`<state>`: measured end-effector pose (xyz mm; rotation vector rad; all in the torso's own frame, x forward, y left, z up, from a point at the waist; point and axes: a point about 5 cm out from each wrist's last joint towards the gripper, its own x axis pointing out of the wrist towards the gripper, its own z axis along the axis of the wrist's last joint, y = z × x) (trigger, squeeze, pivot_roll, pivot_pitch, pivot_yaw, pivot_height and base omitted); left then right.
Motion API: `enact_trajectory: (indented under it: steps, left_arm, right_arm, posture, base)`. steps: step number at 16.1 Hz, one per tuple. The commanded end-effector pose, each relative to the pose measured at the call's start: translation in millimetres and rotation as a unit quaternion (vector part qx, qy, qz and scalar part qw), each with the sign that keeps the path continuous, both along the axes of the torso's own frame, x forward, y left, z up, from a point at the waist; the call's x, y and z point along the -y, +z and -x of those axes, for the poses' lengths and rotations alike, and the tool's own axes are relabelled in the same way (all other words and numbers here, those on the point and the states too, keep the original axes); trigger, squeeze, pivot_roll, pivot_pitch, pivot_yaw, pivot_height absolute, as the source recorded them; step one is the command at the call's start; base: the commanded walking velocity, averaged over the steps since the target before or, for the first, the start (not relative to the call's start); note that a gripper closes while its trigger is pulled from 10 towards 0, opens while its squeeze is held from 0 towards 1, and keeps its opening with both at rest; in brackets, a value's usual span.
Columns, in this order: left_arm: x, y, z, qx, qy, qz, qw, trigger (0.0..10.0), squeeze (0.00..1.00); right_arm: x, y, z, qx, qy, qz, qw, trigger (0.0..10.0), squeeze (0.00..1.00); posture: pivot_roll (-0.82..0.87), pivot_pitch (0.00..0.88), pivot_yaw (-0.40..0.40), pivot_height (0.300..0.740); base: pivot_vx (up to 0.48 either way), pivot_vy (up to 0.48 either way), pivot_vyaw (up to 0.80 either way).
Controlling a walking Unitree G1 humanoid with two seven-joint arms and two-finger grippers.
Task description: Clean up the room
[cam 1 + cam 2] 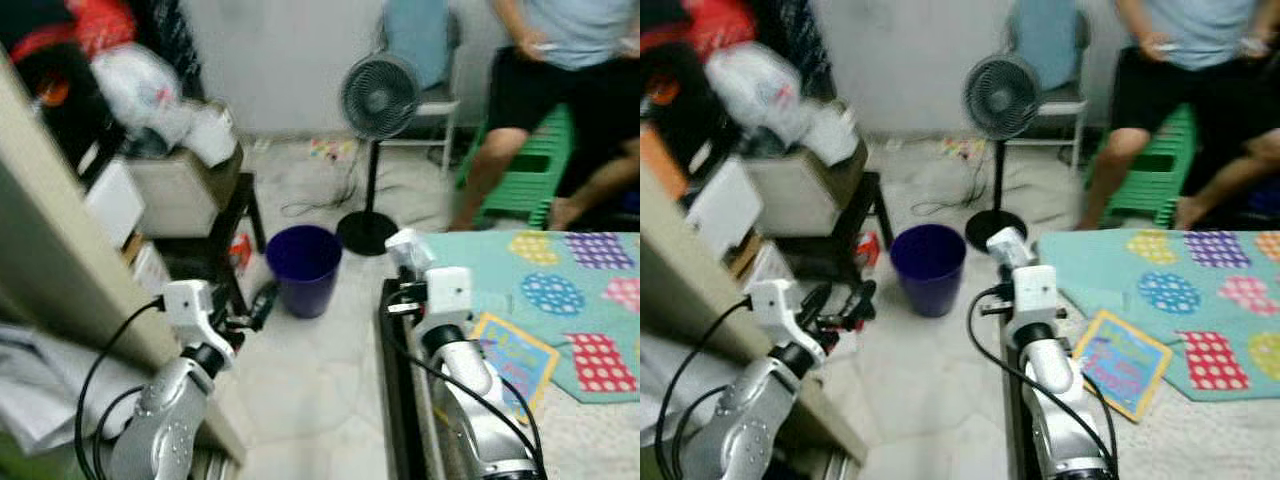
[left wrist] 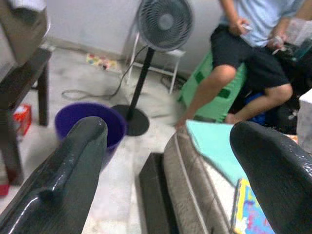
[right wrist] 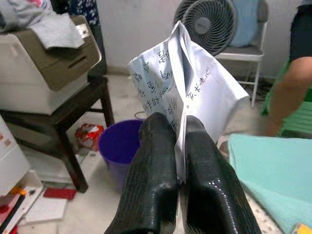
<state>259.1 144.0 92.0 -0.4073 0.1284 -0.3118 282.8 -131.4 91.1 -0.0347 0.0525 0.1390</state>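
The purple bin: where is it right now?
The purple bin stands on the floor ahead of the robot, between the dark side table and the fan's base.

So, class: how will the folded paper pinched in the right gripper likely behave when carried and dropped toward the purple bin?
The paper looks thin and creased, so probably floppy and light. Pinched at one edge by the right gripper, it may sway. Released, it might flutter past the purple bin.

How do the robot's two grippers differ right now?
The right gripper is shut on a folded sheet of paper with handwriting; the left gripper is open and holds nothing. The right one sits over the bed edge, near the purple bin; the left sits on the other side of the bin, near the dark table. Both have two black fingers.
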Motion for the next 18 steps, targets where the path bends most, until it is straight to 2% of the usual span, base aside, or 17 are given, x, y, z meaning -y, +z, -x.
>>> enact_trajectory:
  steps: [1, 6, 9, 13, 16, 18]
  left_arm:
    - [6.9, 1.1, -0.9, 0.003, -0.013, 0.001, 1.0, 10.0, 0.0]
    - [7.7, 0.8, -1.3, 0.003, -0.014, 0.0, 1.0, 10.0, 0.0]
    - [4.9, -4.6, -3.1, -0.013, 0.01, -0.022, 1.0, 10.0, 0.0]
    - [3.0, -5.6, -3.9, -0.013, 0.018, -0.023, 0.999, 10.0, 0.0]
    - [2.9, -5.2, -3.5, -0.012, 0.02, -0.02, 1.0, 10.0, 0.0]
    - [4.0, -7.0, -3.0, -0.017, 0.017, -0.035, 0.999, 10.0, 0.0]
  right_arm:
    - [9.2, 0.3, -0.9, -0.001, -0.012, 0.006, 1.0, 10.0, 0.0]
    - [9.4, -0.4, -1.6, -0.003, -0.012, 0.006, 1.0, 10.0, 0.0]
    - [9.5, -0.4, -2.2, -0.003, -0.011, 0.006, 1.0, 10.0, 0.0]
    - [5.9, 1.1, -2.3, 0.003, 0.001, 0.015, 1.0, 10.0, 0.0]
    - [6.1, 1.2, -2.7, 0.004, 0.0, 0.016, 1.0, 10.0, 0.0]
    - [6.2, 0.8, -3.0, 0.003, -0.001, 0.015, 1.0, 10.0, 0.0]
  posture:
    - [-0.09, 0.0, 0.066, 0.74]
    - [-0.1, 0.0, 0.066, 0.74]
    - [-0.1, 0.0, 0.064, 0.74]
    - [-0.09, 0.0, 0.061, 0.74]
    - [-0.09, 0.0, 0.063, 0.74]
    - [-0.1, 0.0, 0.063, 0.74]
  base:
    - [0.27, 0.0, 0.0]
    - [0.262, 0.0, 0.0]
    - [0.0, 0.0, 0.0]
    - [0.0, 0.0, 0.0]
    - [0.0, 0.0, 0.8]
    - [0.0, 0.0, 0.0]
